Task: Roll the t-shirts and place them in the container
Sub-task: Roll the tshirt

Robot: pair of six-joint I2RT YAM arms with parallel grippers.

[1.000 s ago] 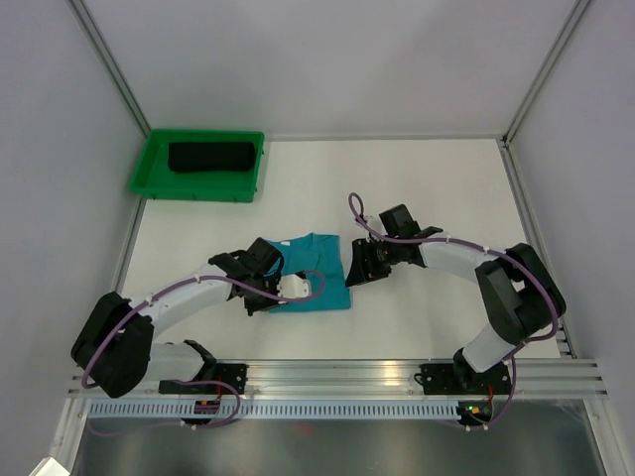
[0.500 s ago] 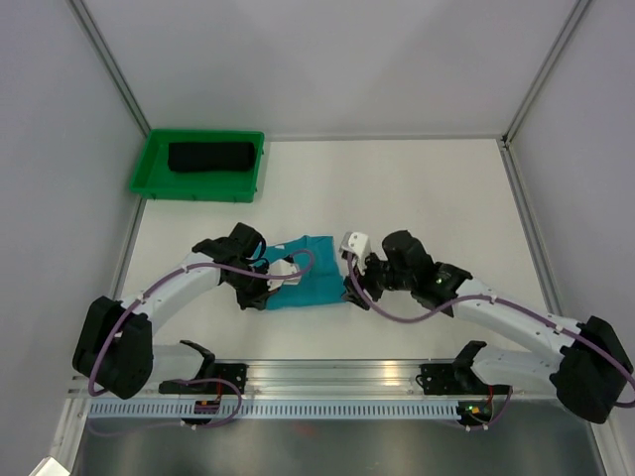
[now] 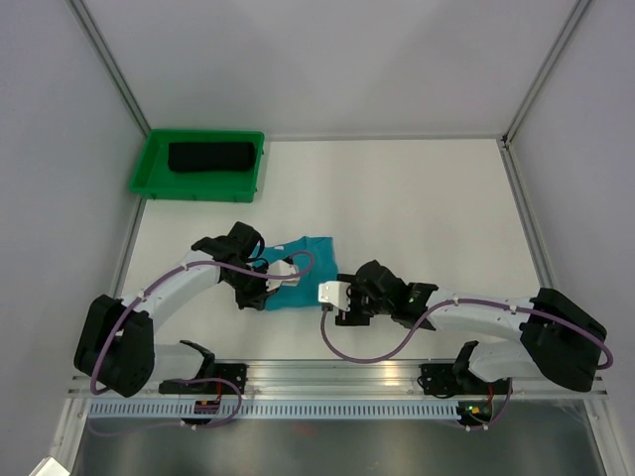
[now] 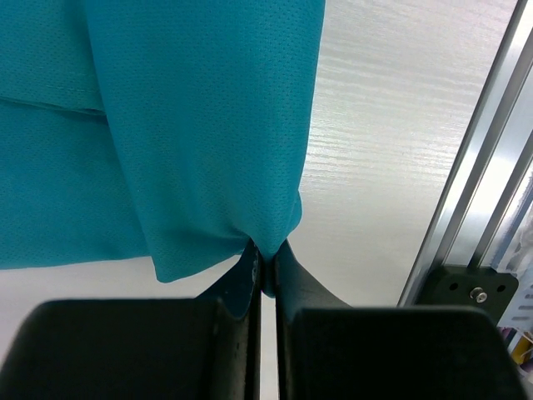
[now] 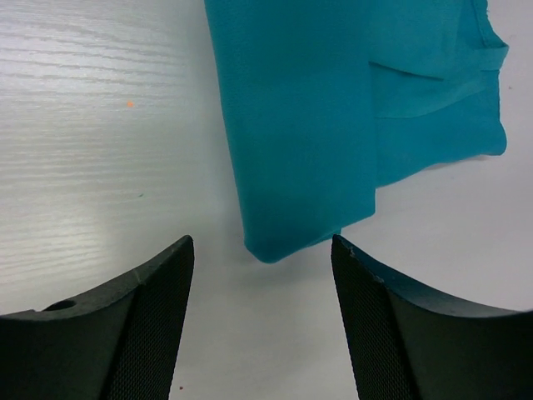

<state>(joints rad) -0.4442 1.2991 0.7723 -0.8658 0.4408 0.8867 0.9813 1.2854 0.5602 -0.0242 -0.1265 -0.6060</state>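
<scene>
Far left, in the green tray [image 3: 145, 180], the black t-shirt [image 3: 210, 157] lay rolled: one done! At centre, the left hand [image 4: 265, 254] pinched a corner of the folded, unrolled teal t-shirt [image 3: 316, 260]; the right hand [image 5: 260, 250] gaped open facing its other corner.

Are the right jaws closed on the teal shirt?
No, the right jaws stand wide apart, clear of the teal shirt ahead.

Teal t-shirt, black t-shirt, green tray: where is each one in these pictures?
teal t-shirt [image 3: 316, 260]: top view, on the uncovered cloth near its middle.
black t-shirt [image 3: 210, 157]: top view, on the middle of the dark bundle.
green tray [image 3: 194, 186]: top view, on its bare floor beside the bundle.
</scene>
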